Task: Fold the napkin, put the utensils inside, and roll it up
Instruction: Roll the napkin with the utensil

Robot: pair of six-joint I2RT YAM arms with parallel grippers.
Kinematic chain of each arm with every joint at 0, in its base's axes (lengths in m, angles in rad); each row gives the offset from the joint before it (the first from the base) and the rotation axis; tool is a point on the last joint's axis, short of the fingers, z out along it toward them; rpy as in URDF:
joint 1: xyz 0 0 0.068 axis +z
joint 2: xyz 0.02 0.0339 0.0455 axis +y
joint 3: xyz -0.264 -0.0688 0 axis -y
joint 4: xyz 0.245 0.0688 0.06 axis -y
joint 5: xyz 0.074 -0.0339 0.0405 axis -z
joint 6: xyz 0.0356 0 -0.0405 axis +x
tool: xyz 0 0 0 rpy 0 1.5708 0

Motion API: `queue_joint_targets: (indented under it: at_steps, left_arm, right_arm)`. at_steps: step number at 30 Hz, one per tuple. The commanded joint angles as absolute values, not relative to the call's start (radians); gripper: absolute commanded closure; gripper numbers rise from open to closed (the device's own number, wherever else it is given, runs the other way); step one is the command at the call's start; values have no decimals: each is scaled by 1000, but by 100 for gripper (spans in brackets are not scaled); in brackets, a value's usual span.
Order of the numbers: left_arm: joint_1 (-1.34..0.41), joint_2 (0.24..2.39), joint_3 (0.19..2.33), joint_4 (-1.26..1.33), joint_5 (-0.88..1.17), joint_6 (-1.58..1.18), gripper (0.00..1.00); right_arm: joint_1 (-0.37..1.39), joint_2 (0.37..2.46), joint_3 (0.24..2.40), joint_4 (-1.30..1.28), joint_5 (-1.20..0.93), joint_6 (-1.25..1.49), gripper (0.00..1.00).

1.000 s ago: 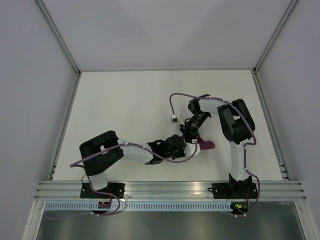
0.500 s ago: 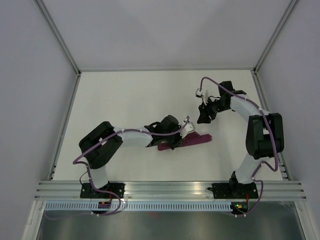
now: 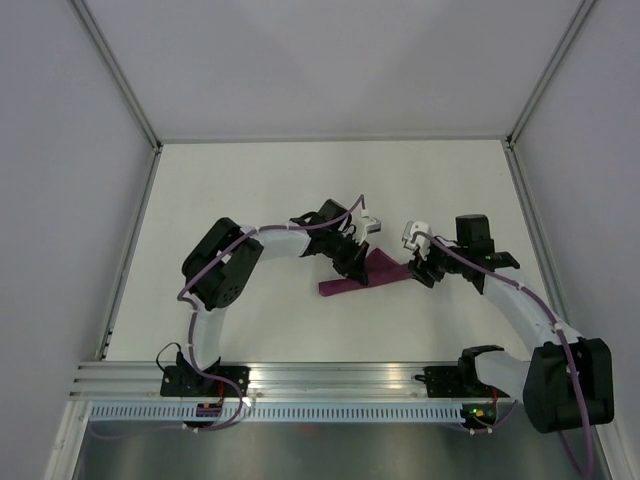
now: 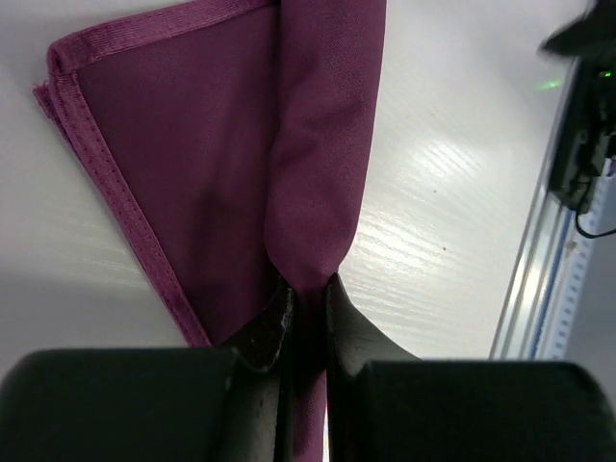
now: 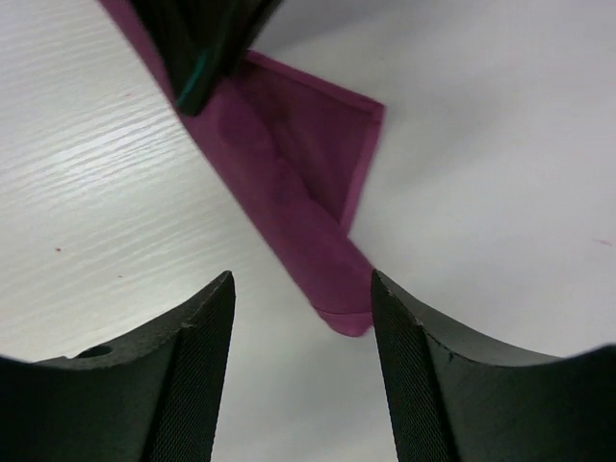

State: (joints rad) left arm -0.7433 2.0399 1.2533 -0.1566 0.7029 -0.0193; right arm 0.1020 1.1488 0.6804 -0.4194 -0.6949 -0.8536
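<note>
Left pincer (image 4: 306, 289) clamped shut on a raised ridge of the napkin (image 4: 221, 173), fingertips pinching the fold from both sides. Napkin is a narrow plum strip lying mid-table (image 3: 250, 200), roughly between the two arms, long axis running diagonally in the top view. One hemmed corner flap lies flat beside the bunched part. Utensils not visible in any view; cannot tell if they are inside the fold. Right pincer (image 5: 301, 289) open, jaws wide, nothing held, hovering just off the napkin's narrow end, which lines up with the gap between them.

Step, as a judgement: mid-roll or tidying the roll, with the right side about to take the free end.

Risks:
- the left grip holds only a ridge of cloth, so a pull could drag the whole strip or loosen the roll rather than tighten it
- any cutlery inside could slide out of the open end if that end is lifted
- the right pincer coming down low could scrape the table or catch only the hem, so the end springs open.
</note>
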Motion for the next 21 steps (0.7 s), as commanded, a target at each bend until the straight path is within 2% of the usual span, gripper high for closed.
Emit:
queue_joint_targets:
  at_steps: [1, 5, 9, 21]
  left_arm:
    - [-719, 2141, 1255, -330, 758, -67, 98]
    - [-700, 2181, 1278, -342, 798, -87, 98]
    - [-695, 2192, 1289, -356, 816, -89, 98]
    - [-664, 2230, 1316, -422, 870, -87, 98]
  right_arm:
    - [200, 1077, 579, -312, -637, -923, 36]
    - [371, 1017, 445, -152, -442, -899, 33]
    - [486, 1058, 399, -11, -321, -885, 33]
    - [655, 1161, 396, 72, -209, -888, 33]
